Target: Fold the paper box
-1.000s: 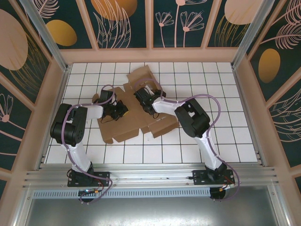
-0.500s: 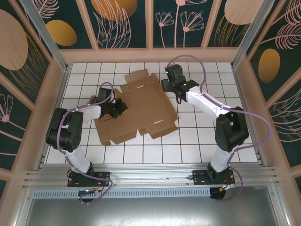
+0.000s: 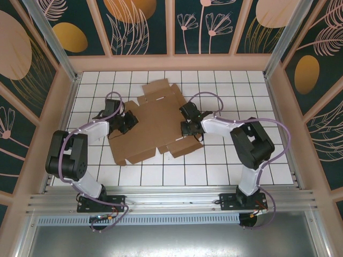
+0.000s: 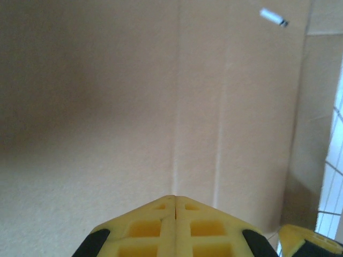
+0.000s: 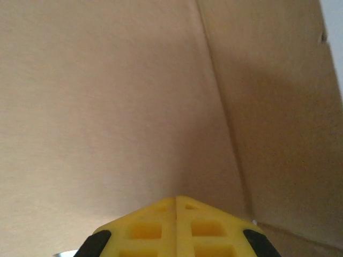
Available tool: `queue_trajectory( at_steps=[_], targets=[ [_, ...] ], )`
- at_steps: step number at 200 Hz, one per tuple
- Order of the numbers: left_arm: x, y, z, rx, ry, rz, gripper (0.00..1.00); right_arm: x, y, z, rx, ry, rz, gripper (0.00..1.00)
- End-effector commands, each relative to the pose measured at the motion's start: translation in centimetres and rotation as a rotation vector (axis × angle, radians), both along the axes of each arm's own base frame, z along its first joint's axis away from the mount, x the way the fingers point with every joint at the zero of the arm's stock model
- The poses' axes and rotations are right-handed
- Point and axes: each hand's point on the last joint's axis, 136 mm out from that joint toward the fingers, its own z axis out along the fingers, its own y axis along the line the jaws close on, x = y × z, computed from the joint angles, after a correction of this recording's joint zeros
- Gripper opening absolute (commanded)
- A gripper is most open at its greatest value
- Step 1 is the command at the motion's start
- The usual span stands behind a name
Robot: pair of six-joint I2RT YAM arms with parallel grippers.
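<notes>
We count one cardboard sheet [image 3: 155, 126] at centre frame, two arms, left arm [image 3: 91, 130] and right arm [image 3: 225, 127], and two grippers, left gripper [image 4: 175, 199] and right gripper [image 5: 177, 199].

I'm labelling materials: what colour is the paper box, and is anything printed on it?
Plain brown, nothing printed. The paper box shows best in the top external view.

surface: white gridded table [image 3: 278, 160] | surround: dark floral wall panels [image 3: 144, 27] | near edge: metal rail [image 3: 171, 199]
</notes>
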Motion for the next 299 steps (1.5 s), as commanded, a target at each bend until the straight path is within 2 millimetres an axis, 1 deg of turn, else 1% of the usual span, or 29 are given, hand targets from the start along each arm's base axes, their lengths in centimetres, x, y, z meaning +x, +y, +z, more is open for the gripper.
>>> queue_trajectory(
  at_steps=[1,16,46,63,70,79,84,91,96,103,106,111,124,134,136,138,141,149,160,169,180,189,211,238,249,261,284,299],
  targets=[
    [-1.3,-0.3,-2.1,-0.03,0.066,0.001,0.0,0.5,-1.3,-1.4,-0.059,0.009,-0.032,0.06],
    [-2.2,-0.9,-2.8,-0.058,0.088,-0.011,0.0,0.8,-1.6,-2.5,-0.096,0.029,-0.022,0.07],
    [-3.9,-2.2,-4.0,-0.058,0.121,-0.049,0.0,2.2,-2.4,-4.0,-0.162,0.052,-0.019,0.08],
    [-5.0,-3.6,-4.7,-0.079,0.15,-0.086,0.0,3.3,-2.7,-4.2,-0.173,0.052,-0.03,0.08],
    [-5.4,-4.1,-4.7,-0.084,0.154,-0.102,0.0,3.7,-2.3,-3.9,-0.153,0.05,-0.022,0.08],
    [-5.6,-4.3,-4.8,-0.077,0.156,-0.116,0.0,4.2,-1.1,-2.7,-0.088,0.034,0.018,0.1],
    [-5.7,-4.1,-4.8,-0.067,0.156,-0.117,0.0,4.6,-0.3,-1.6,-0.042,0.012,0.045,0.12],
    [-5.5,-3.8,-4.7,-0.043,0.149,-0.117,0.0,5.2,0.6,0.4,0.019,-0.031,0.071,0.15],
    [-5.4,-3.6,-4.6,-0.019,0.14,-0.12,0.0,6.0,0.6,1.9,0.043,-0.072,0.069,0.18],
    [-5.2,-3.4,-4.5,0.002,0.135,-0.122,0.0,6.5,1.7,4.0,0.105,-0.107,0.097,0.22],
    [-5.1,-3.3,-4.5,0.008,0.134,-0.124,0.0,7.5,0.9,4.8,0.122,-0.125,0.076,0.24],
    [-5.0,-3.3,-4.6,0.014,0.135,-0.125,0.0,8.5,0.6,6.1,0.148,-0.152,0.07,0.28],
    [-4.7,-3.3,-4.5,0.019,0.132,-0.129,0.0,11.1,-0.5,8.3,0.156,-0.204,0.053,0.4],
    [-4.5,-3.4,-4.3,0.018,0.124,-0.131,0.0,13.0,-0.9,8.9,0.143,-0.23,0.065,0.46],
    [-4.6,-3.3,-5.0,0.023,0.143,-0.13,0.0,13.4,-0.9,9.1,0.141,-0.238,0.065,0.48],
    [-4.6,-3.3,-5.1,0.024,0.147,-0.13,0.0,13.6,-1.0,9.0,0.137,-0.238,0.067,0.48],
    [-4.6,-3.3,-5.2,0.025,0.147,-0.13,0.0,14.3,-1.2,9.1,0.123,-0.251,0.069,0.51],
    [-4.5,-3.4,-5.2,0.023,0.148,-0.13,0.0,15.5,-1.4,9.0,0.099,-0.266,0.08,0.53],
    [-4.2,-3.4,-5.1,0.024,0.143,-0.132,0.0,16.7,-1.3,8.1,0.082,-0.275,0.118,0.58],
    [-4.1,-3.4,-4.9,0.026,0.141,-0.134,0.0,17.3,-1.1,7.1,0.083,-0.256,0.151,0.59],
    [-3.9,-3.5,-4.7,0.026,0.133,-0.132,0.0,17.3,-0.5,5.5,0.117,-0.216,0.219,0.61],
    [-3.7,-3.5,-4.5,0.025,0.13,-0.131,0.0,17.2,-0.4,4.7,0.137,-0.213,0.255,0.64],
    [-3.5,-3.7,-4.3,0.015,0.129,-0.13,0.0,16.3,-0.4,4.1,0.205,-0.188,0.291,0.64],
    [-3.3,-3.9,-4.2,0.006,0.129,-0.13,0.0,15.9,-1.5,3.5,0.228,-0.175,0.267,0.63],
    [-3.2,-4.0,-4.2,0.002,0.128,-0.133,0.0,15.3,-1.2,3.3,0.255,-0.15,0.282,0.62],
    [-3.1,-4.0,-4.2,0.002,0.128,-0.132,0.0,14.4,-0.8,2.9,0.289,-0.114,0.306,0.57],
    [-2.8,-4.1,-4.0,0.001,0.121,-0.133,0.0,12.8,-0.7,1.7,0.313,-0.056,0.327,0.38],
    [-2.6,-4.1,-4.1,0.002,0.122,-0.131,0.0,12.1,-0.9,1.1,0.305,-0.043,0.332,0.3]
  ],
)
